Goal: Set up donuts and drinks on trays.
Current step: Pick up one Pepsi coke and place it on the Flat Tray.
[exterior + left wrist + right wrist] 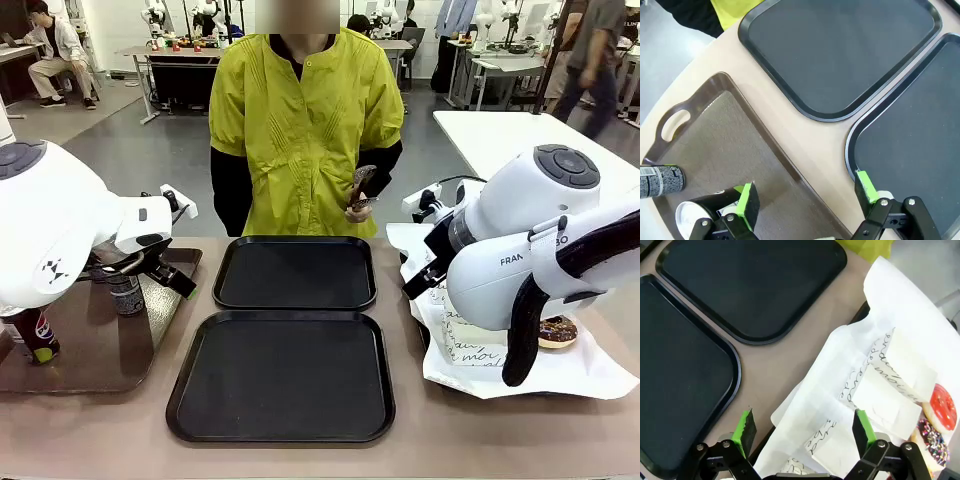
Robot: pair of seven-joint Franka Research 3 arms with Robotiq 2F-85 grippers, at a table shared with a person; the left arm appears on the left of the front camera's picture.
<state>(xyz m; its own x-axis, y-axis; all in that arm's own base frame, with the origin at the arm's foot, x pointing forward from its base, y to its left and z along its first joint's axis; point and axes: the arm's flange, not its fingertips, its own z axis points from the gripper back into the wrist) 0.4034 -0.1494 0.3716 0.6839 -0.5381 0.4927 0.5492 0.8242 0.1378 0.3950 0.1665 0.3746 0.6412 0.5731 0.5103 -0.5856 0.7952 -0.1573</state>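
Left fingers [748, 201] are released and spread wide with nothing gripped; in the gap between them we see bare bench [812, 150] and the rim of the brown tray [725, 135]. Both drinks are on that brown tray. One slim grey can [661, 180] sits well out past the finger at picture left in the left wrist view. A second can [690, 218], seen top-on with a pale lid, is right against that finger's outer side (contact or just close, we cannot tell). The opposite finger hangs over the corner of the near black tray [910, 150], and the far black tray [840, 55] lies ahead of both fingertips. In the front view a Pepsi can [35, 335] stands on the brown tray, on the robot's side of the left fingers. Right fingers [863, 426] are also released and wide, holding nothing. Between and below them lies crumpled white paper [815, 405] with one script-printed donut sleeve [832, 447] in the gap. A second sleeve [885, 402] is just ahead of the finger at picture right in the right wrist view. We cannot see the donuts inside the sleeves. Beyond that finger's outer side are a red-iced donut [943, 407] and a chocolate sprinkled donut [930, 437]. The other right finger is over bare bench, just beside the near tray's rim. Across the bench from both sets of fingers, a person's hand [362, 195] holds a small object.
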